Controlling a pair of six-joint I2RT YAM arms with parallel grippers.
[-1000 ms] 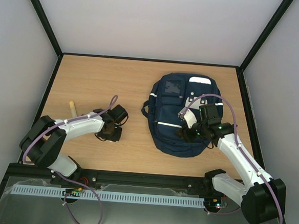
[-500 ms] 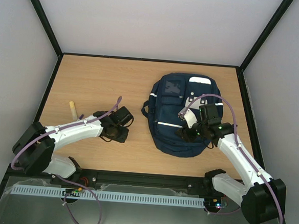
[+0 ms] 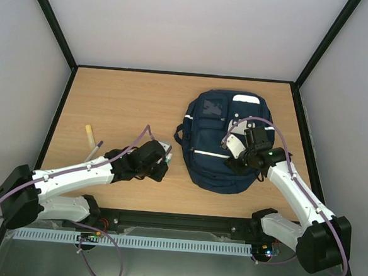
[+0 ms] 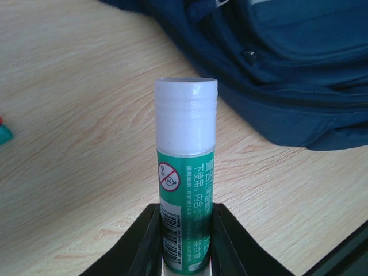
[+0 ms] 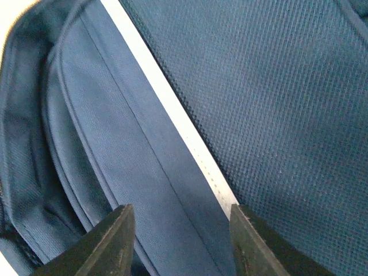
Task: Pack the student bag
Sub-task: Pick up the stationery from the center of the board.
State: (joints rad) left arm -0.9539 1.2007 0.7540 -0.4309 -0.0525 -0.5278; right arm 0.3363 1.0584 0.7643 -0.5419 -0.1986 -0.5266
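Glue stick [image 4: 185, 172], green with a white cap, sat pinched in the left gripper [image 4: 185, 230], left of the student bag [image 3: 210, 121]; the right gripper [image 5: 179, 218] stood spread over its white stripe [image 5: 172, 115].

There's the student bag [image 3: 211, 132], big and navy blue, lying flat on the right half of the wooden table [image 3: 123, 102] with its front facing up. Its top end points to the far edge and its rounded bottom sits nearer the arms. 1 grey patch shows on the upper front, a white panel at the very top, and white stripes cross the front pockets. A dark strap loops out on its left side. Up close from the right wrist, the bag [image 5: 287, 86] shows mesh weave, 1 white stripe running diagonally and smooth seamed panels. From the left wrist, its lower edge [image 4: 299, 75] rests on the wood, zip line visible.
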